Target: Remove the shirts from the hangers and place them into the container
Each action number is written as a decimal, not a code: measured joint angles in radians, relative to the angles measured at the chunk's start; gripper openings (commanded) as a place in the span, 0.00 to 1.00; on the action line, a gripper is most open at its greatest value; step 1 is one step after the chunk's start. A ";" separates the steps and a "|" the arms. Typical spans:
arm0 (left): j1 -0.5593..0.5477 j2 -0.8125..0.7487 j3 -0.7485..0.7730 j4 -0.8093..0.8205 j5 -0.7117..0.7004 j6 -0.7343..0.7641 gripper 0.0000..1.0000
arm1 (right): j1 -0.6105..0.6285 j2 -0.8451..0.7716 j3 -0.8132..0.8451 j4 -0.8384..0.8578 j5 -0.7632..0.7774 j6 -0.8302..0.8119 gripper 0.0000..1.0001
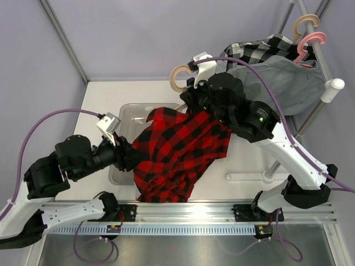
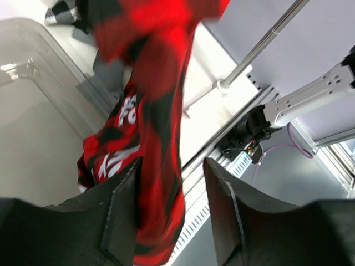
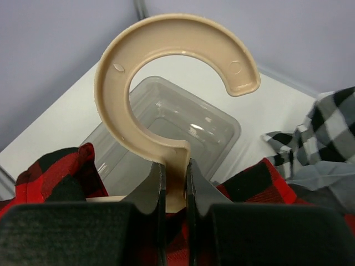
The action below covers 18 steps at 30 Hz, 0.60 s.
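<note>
Robot lab cell: plain walls (image 1: 138, 39), alu frame poles (image 1: 62, 41), arms (image 1: 288, 155) on rail (image 1: 188, 211).

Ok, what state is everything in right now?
red plaid shirt: on the tan hanger, off the rack.
tan hanger: neck clamped.
right gripper: shut on tan hanger.
left gripper: open, plaid cloth in the gap.
container: nothing seen inside.
grey shirt: on rack.
checked shirt: on rack.
</note>
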State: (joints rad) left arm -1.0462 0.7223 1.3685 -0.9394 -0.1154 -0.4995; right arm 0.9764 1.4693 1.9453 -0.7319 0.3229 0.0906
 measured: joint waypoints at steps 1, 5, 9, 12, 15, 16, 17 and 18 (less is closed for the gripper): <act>0.000 -0.010 -0.020 0.000 0.000 -0.006 0.41 | 0.000 0.000 0.018 -0.014 0.024 -0.006 0.00; 0.000 -0.035 -0.111 -0.001 0.002 -0.042 0.00 | 0.000 -0.001 0.085 -0.047 0.098 -0.037 0.00; 0.000 -0.032 -0.136 0.018 -0.001 -0.053 0.00 | 0.006 -0.002 0.112 -0.087 0.178 -0.063 0.00; 0.000 -0.039 -0.136 0.022 -0.021 -0.060 0.00 | 0.008 -0.002 0.114 -0.090 0.291 -0.080 0.00; 0.000 -0.064 -0.136 0.024 -0.055 -0.068 0.00 | 0.009 -0.009 0.103 -0.060 0.415 -0.097 0.00; 0.000 -0.080 -0.136 0.027 -0.069 -0.071 0.00 | 0.009 -0.018 0.087 -0.039 0.454 -0.098 0.00; 0.000 -0.096 -0.136 0.031 -0.081 -0.075 0.00 | 0.005 -0.025 0.076 -0.029 0.482 -0.094 0.00; 0.000 -0.113 -0.136 0.034 -0.091 -0.078 0.00 | -0.002 -0.033 0.068 -0.021 0.507 -0.085 0.00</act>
State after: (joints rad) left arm -1.0462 0.6090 1.2324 -0.9051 -0.2062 -0.5774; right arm 0.9749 1.4364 2.0136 -0.7528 0.8303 0.0055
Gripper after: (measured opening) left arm 0.016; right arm 0.180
